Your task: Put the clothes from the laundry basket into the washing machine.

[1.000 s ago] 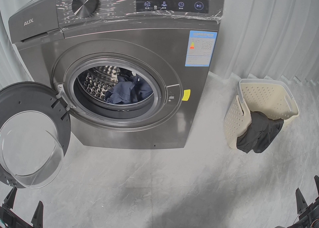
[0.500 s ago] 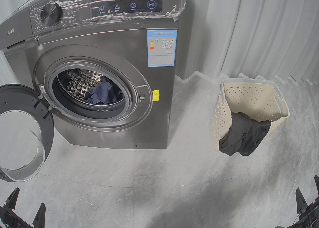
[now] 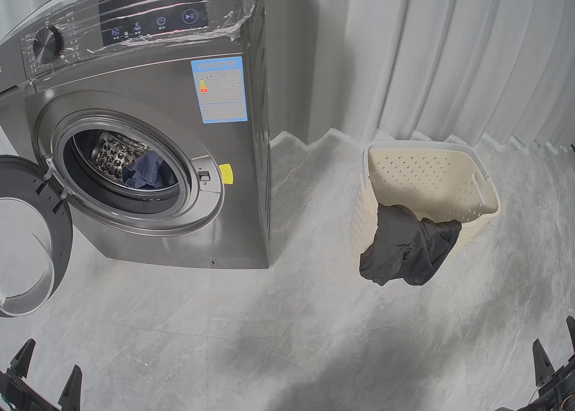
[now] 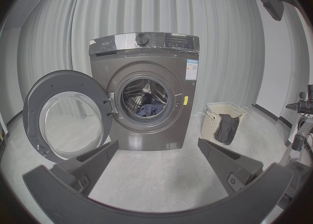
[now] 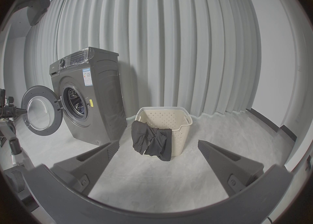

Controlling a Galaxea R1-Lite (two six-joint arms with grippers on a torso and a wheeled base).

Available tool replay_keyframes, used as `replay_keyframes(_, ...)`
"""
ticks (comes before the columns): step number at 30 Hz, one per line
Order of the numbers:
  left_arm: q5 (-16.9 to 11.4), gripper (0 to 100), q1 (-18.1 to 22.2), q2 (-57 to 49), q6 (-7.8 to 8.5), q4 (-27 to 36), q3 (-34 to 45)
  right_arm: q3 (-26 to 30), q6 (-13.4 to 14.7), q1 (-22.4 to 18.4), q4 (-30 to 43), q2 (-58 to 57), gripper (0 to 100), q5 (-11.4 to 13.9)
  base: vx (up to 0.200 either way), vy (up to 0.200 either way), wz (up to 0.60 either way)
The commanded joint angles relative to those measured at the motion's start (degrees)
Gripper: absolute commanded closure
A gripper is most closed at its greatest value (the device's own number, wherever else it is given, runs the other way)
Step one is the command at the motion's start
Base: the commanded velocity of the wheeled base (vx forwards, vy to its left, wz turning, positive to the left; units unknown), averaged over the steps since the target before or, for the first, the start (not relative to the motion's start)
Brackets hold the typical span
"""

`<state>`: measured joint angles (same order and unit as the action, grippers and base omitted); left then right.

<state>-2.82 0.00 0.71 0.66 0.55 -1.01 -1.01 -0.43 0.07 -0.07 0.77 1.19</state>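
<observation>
A cream perforated laundry basket stands on the floor right of the grey washing machine. A black garment hangs over the basket's near rim; the same black garment faces the right wrist view. The machine's round door is swung wide open to the left, and a dark blue cloth lies in the drum. My left gripper is low at the near left, open and empty. My right gripper is low at the near right, open and empty, well short of the basket.
White pleated curtains line the wall behind the machine and basket. Grey marble-look floor spreads between me and both. The open door juts out on the machine's left side.
My whole body has moved right: machine and basket have slid left in the picture. Both grippers stay in the same low corners, still open.
</observation>
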Motion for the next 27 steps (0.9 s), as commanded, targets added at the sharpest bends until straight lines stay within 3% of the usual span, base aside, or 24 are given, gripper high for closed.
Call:
replay_keyframes(1, 0.0, 0, 0.0, -0.4, -0.04, 0.0, 0.7, 1.0, 0.0, 0.0, 0.0, -0.8, 0, 0.0, 0.000, -0.200, 0.00)
replay_keyframes(27, 0.0, 0, 0.0, -0.4, 0.31, -0.1, 0.8, 1.0, -0.2, -0.2, 0.0, -0.8, 0, 0.0, 0.000, -0.200, 0.00)
